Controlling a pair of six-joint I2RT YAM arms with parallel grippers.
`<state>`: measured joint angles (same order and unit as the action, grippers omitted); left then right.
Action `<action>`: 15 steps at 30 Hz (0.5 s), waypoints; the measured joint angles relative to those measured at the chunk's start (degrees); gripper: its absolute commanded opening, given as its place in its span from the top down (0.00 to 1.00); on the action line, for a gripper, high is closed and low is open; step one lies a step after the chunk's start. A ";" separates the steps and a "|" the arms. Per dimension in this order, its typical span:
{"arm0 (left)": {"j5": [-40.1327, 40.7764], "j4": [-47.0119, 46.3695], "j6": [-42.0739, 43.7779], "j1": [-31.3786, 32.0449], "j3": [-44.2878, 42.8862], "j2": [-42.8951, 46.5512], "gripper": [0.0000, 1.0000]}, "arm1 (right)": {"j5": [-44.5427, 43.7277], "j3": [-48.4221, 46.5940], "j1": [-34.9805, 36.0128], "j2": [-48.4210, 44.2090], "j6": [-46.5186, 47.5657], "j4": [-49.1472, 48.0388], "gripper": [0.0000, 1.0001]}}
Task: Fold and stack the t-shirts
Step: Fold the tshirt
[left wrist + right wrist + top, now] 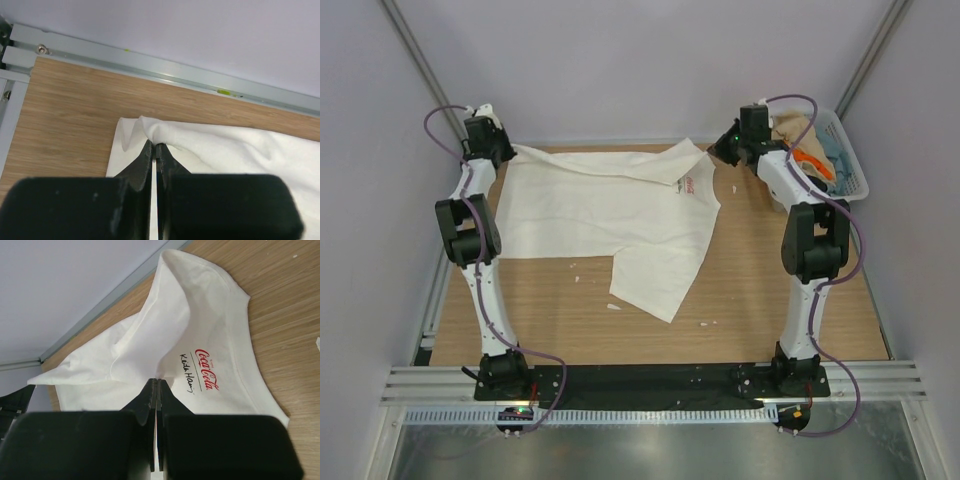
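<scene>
Top view shows me the shirt (610,210) on the table (760,295), left claw (512,153) and right claw (722,152) clamped on its far corners; I judge it light and limp, so edges hold best.

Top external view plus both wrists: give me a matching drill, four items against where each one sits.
1. left hand
2. right hand
3. white t-shirt
4. basket

A. far right corner of the table
B. shut right beside the red logo
C. spread across the middle of the table
D. pinching the t-shirt's far left corner

Pairs: 1-D, 2-B, 3-C, 4-A
</scene>
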<state>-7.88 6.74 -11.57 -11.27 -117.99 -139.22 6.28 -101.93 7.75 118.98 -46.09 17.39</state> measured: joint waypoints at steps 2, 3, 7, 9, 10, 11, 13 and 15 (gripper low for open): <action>-0.70 -0.68 -0.48 -0.02 -0.35 -0.02 1.00 | -0.24 -1.27 0.00 0.07 0.00 0.26 0.99; -1.01 -0.81 -0.90 -0.02 -0.79 -0.02 1.00 | -0.37 -2.21 0.00 0.24 0.00 0.22 0.99; -1.81 -3.56 -3.08 -0.02 -3.10 -0.57 1.00 | -0.68 -7.48 -0.26 1.27 -0.37 -1.25 0.99; -2.34 -6.21 -4.61 -0.13 -3.58 -0.90 1.00 | -0.68 -11.67 -0.50 2.82 -0.66 -2.43 0.99; -2.67 -7.80 -5.51 -0.17 -3.74 -1.20 1.00 | -0.61 -14.03 -0.68 3.93 -0.79 -3.23 0.99; -2.89 -9.57 -6.58 -0.26 -3.91 -1.70 1.00 | -0.57 -16.26 -0.79 5.07 -0.85 -4.09 0.99; -3.34 -12.87 -8.39 -0.44 -4.55 -3.15 1.00 | -0.55 -20.33 -0.90 7.56 -0.98 -5.46 0.99; -3.82 -15.47 -10.29 -0.63 -5.95 -5.40 1.00 | -0.48 -23.28 -1.01 9.84 -1.18 -6.99 0.99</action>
<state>-11.70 -8.73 -21.87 -11.90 -123.94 -144.62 5.80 -125.21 6.74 128.81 -47.27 10.39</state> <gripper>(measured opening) 0.008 0.024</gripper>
